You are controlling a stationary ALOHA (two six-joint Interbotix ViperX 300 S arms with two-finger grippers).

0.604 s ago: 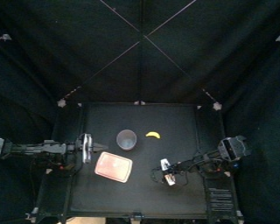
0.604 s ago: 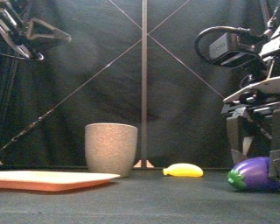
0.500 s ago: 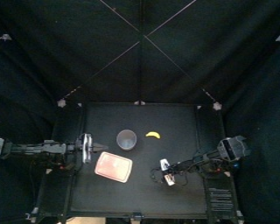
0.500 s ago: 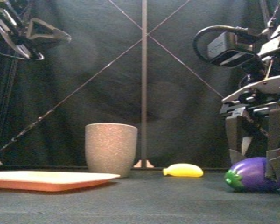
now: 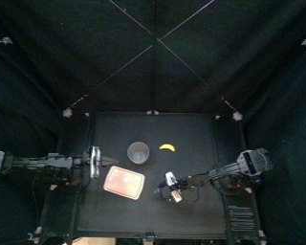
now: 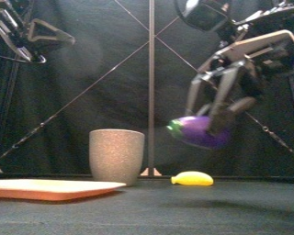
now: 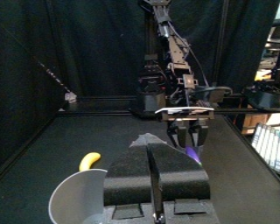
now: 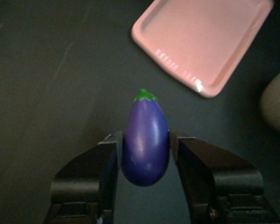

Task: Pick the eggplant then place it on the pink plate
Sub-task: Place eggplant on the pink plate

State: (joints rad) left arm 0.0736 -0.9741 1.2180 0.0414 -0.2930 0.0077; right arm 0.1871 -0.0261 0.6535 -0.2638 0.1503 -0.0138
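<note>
My right pincer (image 8: 147,144) pinches the purple eggplant (image 6: 201,131) in mid-air, well right of the pink plate (image 6: 51,188). My left pincer (image 7: 154,171) rests at the left, pressed together.

Pink plate (image 5: 123,182) unobstructed; grey cup (image 5: 139,150) behind

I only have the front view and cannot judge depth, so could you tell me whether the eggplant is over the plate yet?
Observer: Not yet. From the top, the right gripper hangs just off the plate's right edge.
Operator: Is the grip square?
Observer: The right wrist view shows the eggplant lengthwise between both jaws, stem end out front.
Operator: Is the left arm in the way?
Observer: No. The left gripper sits off the plate's left side, jaws shut.
</note>
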